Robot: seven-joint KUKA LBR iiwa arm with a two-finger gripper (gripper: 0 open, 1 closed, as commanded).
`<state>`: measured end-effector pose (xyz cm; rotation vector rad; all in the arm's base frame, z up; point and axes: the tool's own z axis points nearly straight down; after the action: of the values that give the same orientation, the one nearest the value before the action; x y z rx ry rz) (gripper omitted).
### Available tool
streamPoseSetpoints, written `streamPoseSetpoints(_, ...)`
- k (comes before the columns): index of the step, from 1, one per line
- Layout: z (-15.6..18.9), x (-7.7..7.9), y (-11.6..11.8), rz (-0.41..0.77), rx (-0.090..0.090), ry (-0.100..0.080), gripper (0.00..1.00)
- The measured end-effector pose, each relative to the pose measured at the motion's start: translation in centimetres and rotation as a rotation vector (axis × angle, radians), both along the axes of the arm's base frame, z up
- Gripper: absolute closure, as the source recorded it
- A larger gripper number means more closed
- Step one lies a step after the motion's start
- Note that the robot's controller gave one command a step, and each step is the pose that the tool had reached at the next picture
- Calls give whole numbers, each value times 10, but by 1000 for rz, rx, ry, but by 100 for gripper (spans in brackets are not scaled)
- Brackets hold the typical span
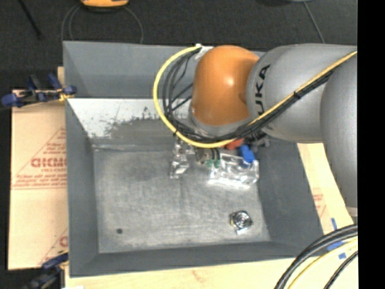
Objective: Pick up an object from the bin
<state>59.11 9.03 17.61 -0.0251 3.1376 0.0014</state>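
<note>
Arm's metal gripper point(179, 160) is hanging low over the floor of the grey metal bin point(81, 179), near the middle of the back wall; open or closed, cannot tell; 1 clear crinkled plastic packet with blue and green bits point(236, 173) is lying just beside it on the view's right; 1 small round silvery metal piece point(241, 220) is sitting well apart, toward the front right.

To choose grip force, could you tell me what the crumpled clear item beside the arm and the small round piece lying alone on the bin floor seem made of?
Crumpled clear item: probably thin glossy plastic; it is see-through and creased, with white glints. Small round piece: likely bright metal, silvery with hard highlights; plated plastic cannot be excluded.
</note>
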Motion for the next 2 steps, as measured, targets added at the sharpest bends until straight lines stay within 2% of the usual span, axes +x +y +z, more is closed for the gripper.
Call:
streamPoseSetpoints(1, -2, 0, 1, 0, 1, 1, 0)
streamPoseSetpoints(2, -57, 60, 52, -40, 3, -2, 0)
